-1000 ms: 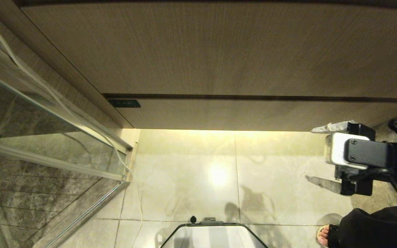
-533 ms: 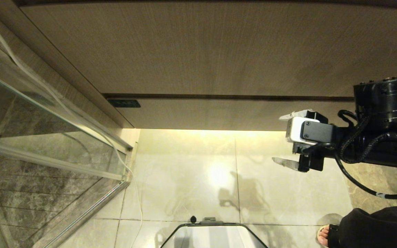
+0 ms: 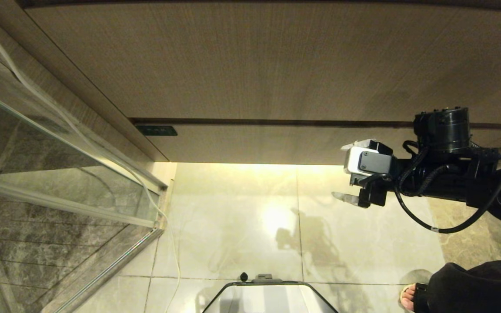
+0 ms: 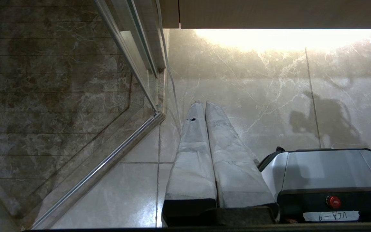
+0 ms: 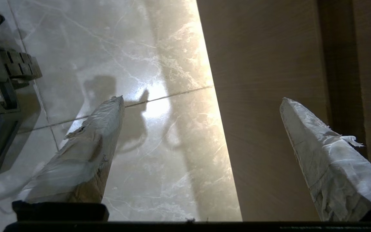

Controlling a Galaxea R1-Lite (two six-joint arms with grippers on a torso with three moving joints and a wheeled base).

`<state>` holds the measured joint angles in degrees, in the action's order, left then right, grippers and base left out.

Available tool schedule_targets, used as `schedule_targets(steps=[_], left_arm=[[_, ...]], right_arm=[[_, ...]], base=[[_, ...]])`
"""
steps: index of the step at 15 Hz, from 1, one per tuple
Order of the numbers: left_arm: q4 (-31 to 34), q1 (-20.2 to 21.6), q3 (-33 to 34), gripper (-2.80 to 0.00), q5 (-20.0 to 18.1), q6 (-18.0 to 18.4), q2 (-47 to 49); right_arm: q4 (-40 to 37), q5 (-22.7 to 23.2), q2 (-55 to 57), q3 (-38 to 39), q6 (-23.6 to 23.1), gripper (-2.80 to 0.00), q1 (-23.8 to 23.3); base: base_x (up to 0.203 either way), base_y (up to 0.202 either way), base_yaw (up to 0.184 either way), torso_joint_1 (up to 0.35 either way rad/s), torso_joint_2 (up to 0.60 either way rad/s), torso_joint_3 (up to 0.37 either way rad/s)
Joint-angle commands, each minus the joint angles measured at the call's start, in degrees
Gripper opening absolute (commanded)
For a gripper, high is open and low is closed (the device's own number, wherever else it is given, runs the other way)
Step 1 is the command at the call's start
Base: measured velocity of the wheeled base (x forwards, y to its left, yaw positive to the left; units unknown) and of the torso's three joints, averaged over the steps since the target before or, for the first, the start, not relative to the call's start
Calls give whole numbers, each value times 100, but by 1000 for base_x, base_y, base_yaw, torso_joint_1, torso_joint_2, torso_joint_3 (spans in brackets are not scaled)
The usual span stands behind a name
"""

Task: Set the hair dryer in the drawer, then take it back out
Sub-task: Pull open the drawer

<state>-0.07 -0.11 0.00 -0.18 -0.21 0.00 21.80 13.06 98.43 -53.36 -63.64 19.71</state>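
Since a second ago the right arm has swung further into the head view from the 3 o'clock edge, so the right end effector (image 3: 349, 173) now sits closer to the middle, just in front of the lower edge of the wood-grain cabinet front. Its 2 wrapped fingers (image 5: 90, 151) are spread wide apart with nothing between them, one over the shiny floor tiles (image 3: 242, 217) and the other up against the wood panel.

That closed front is the drawer (image 3: 276, 65), running across the whole 12 o'clock part of the head view, with a dark seam (image 3: 320, 123) below it and a narrower panel under that. No hair dryer shows in any view, so can't tell where it is.

Left end effector (image 4: 204, 154) hangs pointing down at the floor near the glass shower door (image 4: 76, 96), its 2 fingers pressed together, holding nothing. The robot's base (image 3: 270, 298) pokes in at 6 o'clock, and a person's foot and dark trouser leg (image 3: 472, 287) are at about 4 o'clock.
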Motion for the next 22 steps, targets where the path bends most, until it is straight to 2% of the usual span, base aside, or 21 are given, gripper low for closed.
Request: schedule_targets(steps=[1,5,9,15,22], left_arm=[[-1,-4,0,-280,1,-1,0],[-1,2,0,-280,1,-6,0],[-1,2,0,-280,1,3,0],[-1,2,0,-280,1,3,0],[-1,2,0,-280,1,-6,0]], right_arm=[[407,6,147,165,-71,0,-72],[773,141,300,220,-763,0,-257],[1469,206,654,60,-816,0,-315],[1622,162,1019,-223,-937,0,-417],[2179,2,1436,-421,-1027,0,-626]], base=[[0,0,0,0,0,0],[0,0,0,0,0,0],[0,0,0,0,0,0],[0,0,0,0,0,0],[0,0,0,0,0,0]])
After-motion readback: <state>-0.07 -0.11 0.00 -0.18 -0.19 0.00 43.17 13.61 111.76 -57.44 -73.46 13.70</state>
